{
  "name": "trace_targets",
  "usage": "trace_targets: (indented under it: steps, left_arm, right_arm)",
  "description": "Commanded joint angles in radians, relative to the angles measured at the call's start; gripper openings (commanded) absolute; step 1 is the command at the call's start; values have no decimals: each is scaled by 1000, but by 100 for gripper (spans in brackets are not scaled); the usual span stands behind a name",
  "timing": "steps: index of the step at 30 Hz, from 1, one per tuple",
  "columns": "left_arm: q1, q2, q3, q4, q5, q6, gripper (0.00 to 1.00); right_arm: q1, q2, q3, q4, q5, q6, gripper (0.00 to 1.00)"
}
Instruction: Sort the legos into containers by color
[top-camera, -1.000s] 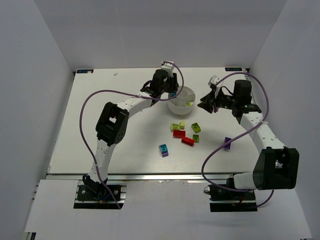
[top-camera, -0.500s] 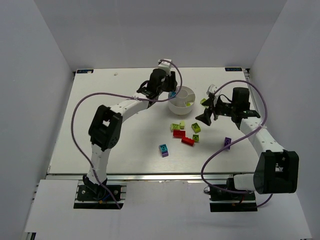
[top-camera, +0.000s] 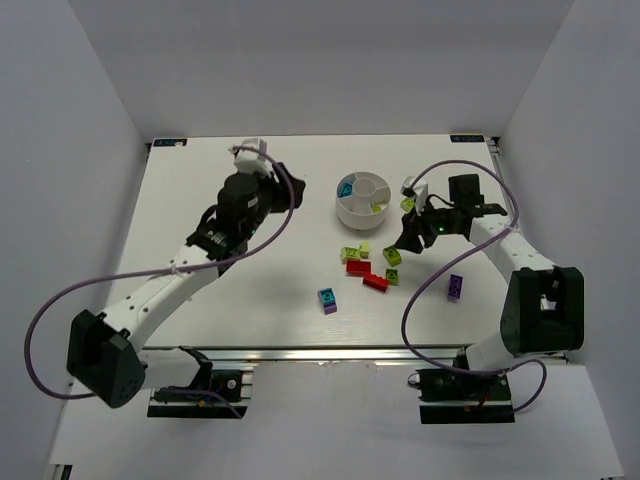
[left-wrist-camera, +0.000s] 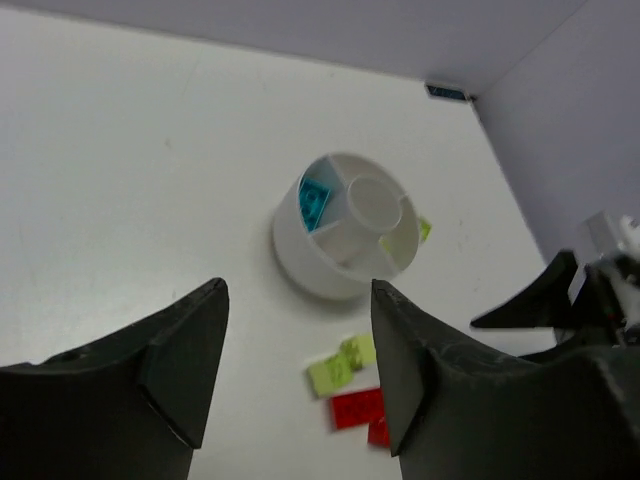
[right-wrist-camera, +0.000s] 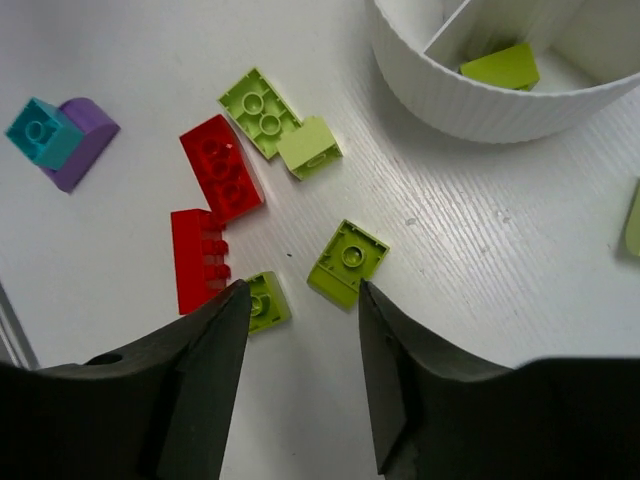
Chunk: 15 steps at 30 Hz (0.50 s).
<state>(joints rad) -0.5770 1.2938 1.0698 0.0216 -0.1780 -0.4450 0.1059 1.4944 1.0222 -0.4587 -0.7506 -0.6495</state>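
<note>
The white divided dish (top-camera: 352, 213) holds a cyan lego (top-camera: 345, 187) in one container and a lime one (top-camera: 377, 208) in another. My left gripper (left-wrist-camera: 298, 300) hangs open and empty, well left of the dish. Loose legos lie in front of the dish: lime bricks (top-camera: 351, 254), red bricks (top-camera: 358, 268) and a cyan-on-purple pair (top-camera: 327, 298). A purple lego (top-camera: 456, 287) lies off to the right. My right gripper (right-wrist-camera: 300, 285) is open and empty just above a lime lego (right-wrist-camera: 348, 262). A smaller lime piece (right-wrist-camera: 265, 300) sits by its left finger.
One lime lego (top-camera: 408, 204) lies a little way off the dish's right side. The red bricks (right-wrist-camera: 222, 175) sit just left of the right gripper's fingers. White walls enclose the table on the left, right and back. The right arm's purple cable (top-camera: 420, 310) loops over the table's near right part.
My left arm has swung back left from the dish, and the cyan lego now lies in a compartment. My right gripper has dropped towards the loose lime legos, its jaws opening wider.
</note>
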Motion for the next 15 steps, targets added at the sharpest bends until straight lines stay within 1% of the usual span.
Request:
trace_targets:
  steps: [1, 2, 3, 4, 5, 6, 8, 10, 13, 15]
  left_arm:
    - [5, -104, -149, -104, -29, -153, 70]
    - [5, -128, -210, -98, -34, -170, 71]
    - [5, -149, -237, -86, -43, -187, 73]
    - [5, -169, -261, -81, -55, -216, 73]
    - [5, -203, -281, -77, -61, -227, 73]
    - [5, -217, -315, -69, -64, -239, 73]
    - [5, -243, -332, -71, -74, -251, 74]
    - [6, -254, -337, -92, -83, -244, 74]
    - [6, -264, -329, -126, -92, -230, 74]
    - [6, -277, -332, -137, -101, -228, 74]
  right_arm:
    - [57, 9, -14, 6, 170, 129, 62]
    - [69, 12, -20, 26, 201, 163, 67]
    - [81, 13, -40, 78, 285, 204, 69]
    - [96, 17, -45, 93, 318, 261, 74]
    - [125, 24, -48, 116, 350, 292, 83]
    - [144, 32, -54, 139, 446, 327, 84]
    - [191, 71, -39, 167, 546, 384, 86]
    - [207, 98, -8, 176, 579, 421, 86]
    - [241, 150, 41, 172, 654, 458, 84]
    - [253, 179, 64, 157, 662, 467, 78]
